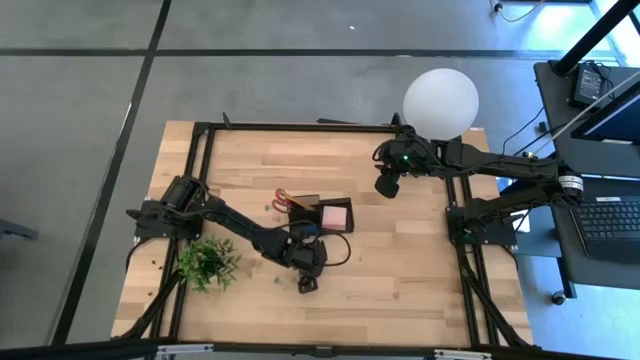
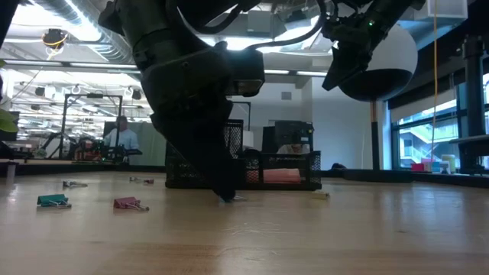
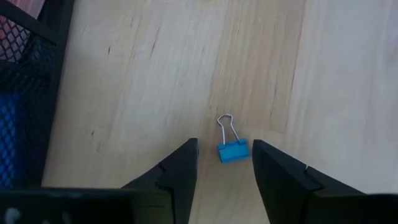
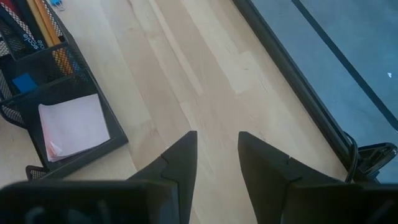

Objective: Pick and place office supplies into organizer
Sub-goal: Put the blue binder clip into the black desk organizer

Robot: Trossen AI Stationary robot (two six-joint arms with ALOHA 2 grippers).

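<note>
Clips are lying loose on the table (image 1: 400,290): one blue clip (image 3: 232,149) is sitting between the spread fingers of the left gripper (image 3: 224,163), down low and just near of the organizer (image 1: 322,213). The left wrist view is showing it. The low view is showing two more, a green clip (image 2: 53,201) and a pink clip (image 2: 128,203). One pink pad (image 4: 73,126) is resting inside the organizer. The right gripper (image 4: 216,152) is hanging high with its fingers a little apart, pinching nothing.

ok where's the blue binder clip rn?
On the bare table, between the left pincer's open fingers in the left wrist view: blue binder clip, just in front of the black organizer.
</note>
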